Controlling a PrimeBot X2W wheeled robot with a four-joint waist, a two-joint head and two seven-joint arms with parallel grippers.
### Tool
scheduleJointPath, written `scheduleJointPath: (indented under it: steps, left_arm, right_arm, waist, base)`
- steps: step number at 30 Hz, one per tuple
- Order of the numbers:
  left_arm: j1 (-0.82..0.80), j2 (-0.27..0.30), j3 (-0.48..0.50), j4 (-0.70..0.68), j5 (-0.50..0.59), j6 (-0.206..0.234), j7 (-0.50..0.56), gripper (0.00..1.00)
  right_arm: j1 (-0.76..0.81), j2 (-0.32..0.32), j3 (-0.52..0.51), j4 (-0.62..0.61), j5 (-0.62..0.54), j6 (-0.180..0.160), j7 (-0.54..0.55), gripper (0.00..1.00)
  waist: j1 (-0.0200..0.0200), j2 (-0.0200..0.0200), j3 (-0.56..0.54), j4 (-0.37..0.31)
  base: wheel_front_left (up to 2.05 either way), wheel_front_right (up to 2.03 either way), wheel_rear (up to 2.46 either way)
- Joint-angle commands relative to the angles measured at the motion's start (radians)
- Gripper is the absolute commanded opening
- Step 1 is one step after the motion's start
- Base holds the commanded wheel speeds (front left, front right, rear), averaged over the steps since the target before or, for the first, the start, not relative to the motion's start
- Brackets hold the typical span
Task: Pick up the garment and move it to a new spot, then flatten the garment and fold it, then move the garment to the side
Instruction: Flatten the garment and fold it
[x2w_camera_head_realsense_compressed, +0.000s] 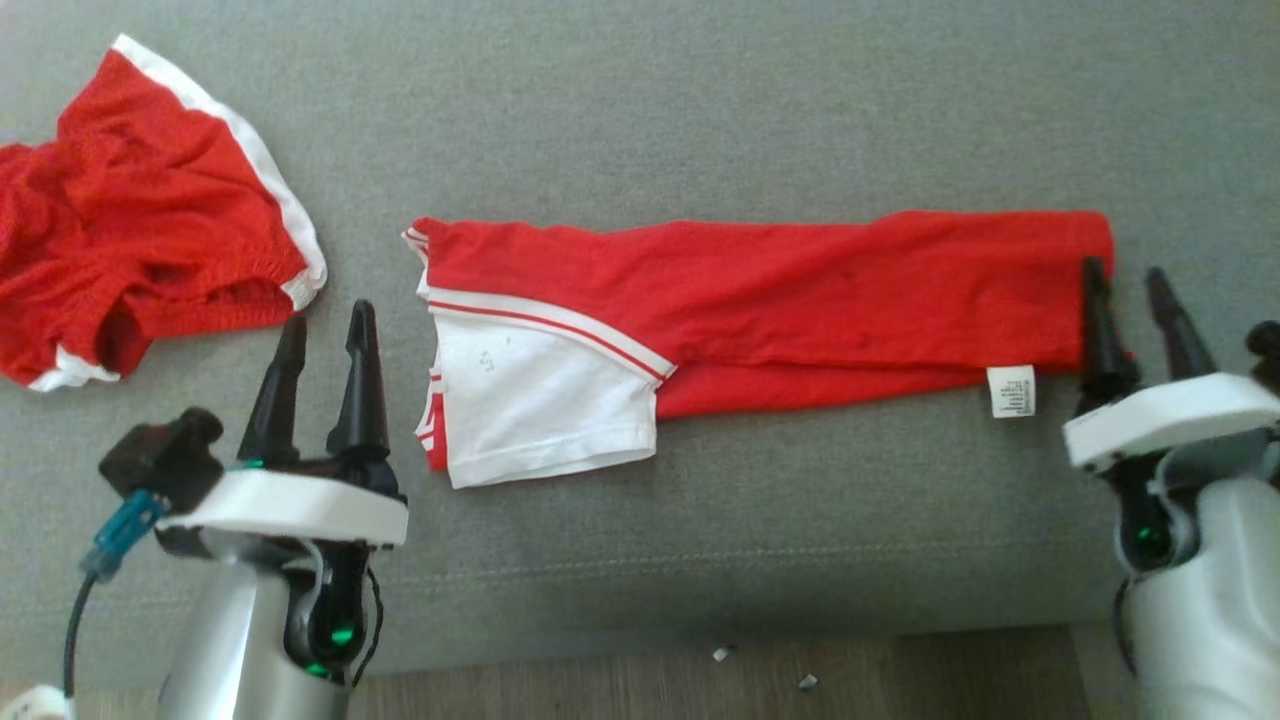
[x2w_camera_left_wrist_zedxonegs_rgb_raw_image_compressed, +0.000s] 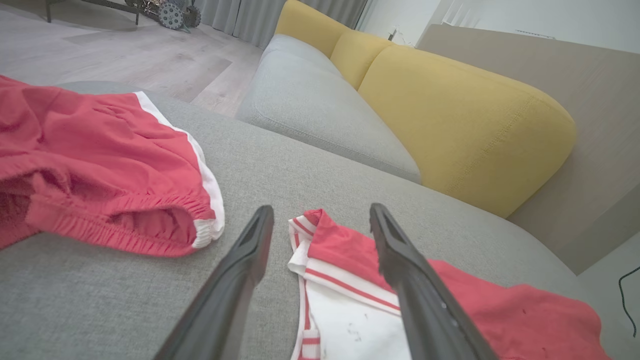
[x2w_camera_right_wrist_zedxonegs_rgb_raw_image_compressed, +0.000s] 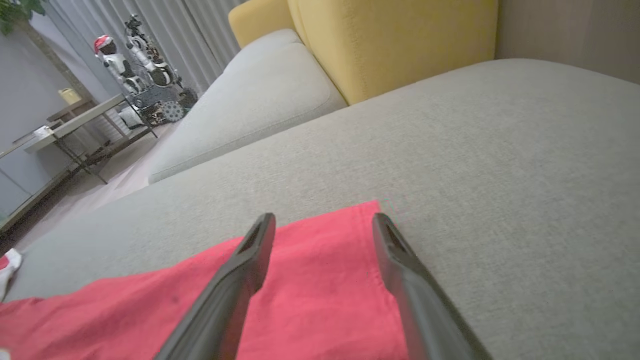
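Garment folded into a long strip on the sofa seat; both hands open and empty.

In the head view, the red garment (x2w_camera_head_realsense_compressed: 780, 290) lies flat across the centre of the grey sofa seat (x2w_camera_head_realsense_compressed: 700, 100), its long axis running 9 to 3 o'clock. Its white sleeve (x2w_camera_head_realsense_compressed: 540, 410) is folded over the 9 o'clock end, and a care label (x2w_camera_head_realsense_compressed: 1011, 390) sits on the lower edge near the 3 o'clock end. The left hand (x2w_camera_head_realsense_compressed: 328, 315) stands at 8 o'clock, just beside the sleeve end, fingers moderately apart and gripping nothing. The right hand (x2w_camera_head_realsense_compressed: 1125, 268) stands at 3 o'clock, fingers equally apart and empty, one finger overlapping the garment's end edge; contact cannot be confirmed. Crumpled red shorts (x2w_camera_head_realsense_compressed: 140, 230) lie at 10 o'clock, apart from the garment.
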Motion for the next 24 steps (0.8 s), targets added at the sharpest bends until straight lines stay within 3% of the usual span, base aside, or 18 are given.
scheduleJointPath:
  steps: [1,11,24]
  left_arm:
    - [-0.048,0.005,0.038,-0.028,0.013,-0.005,-0.012,1.00]
    - [-0.083,-0.003,0.046,-0.019,0.034,-0.019,-0.012,1.00]
    - [-0.104,-0.005,0.050,-0.021,0.046,-0.026,-0.012,1.00]
  right_arm:
    - [-0.042,-0.001,-0.003,-0.014,-0.016,0.006,0.006,1.00]
    - [-0.151,0.015,-0.161,0.174,-0.087,0.006,0.074,1.00]
    - [-0.219,0.022,-0.177,0.301,-0.107,0.006,0.136,1.00]
  waist:
    - [0.0000,0.0000,0.012,0.008]
    - [0.0000,0.0000,0.060,0.034]
    - [0.0000,0.0000,0.094,0.044]
  base:
    - [0.00,0.00,0.00]
    - [0.00,0.00,0.00]
    - [0.00,0.00,0.00]
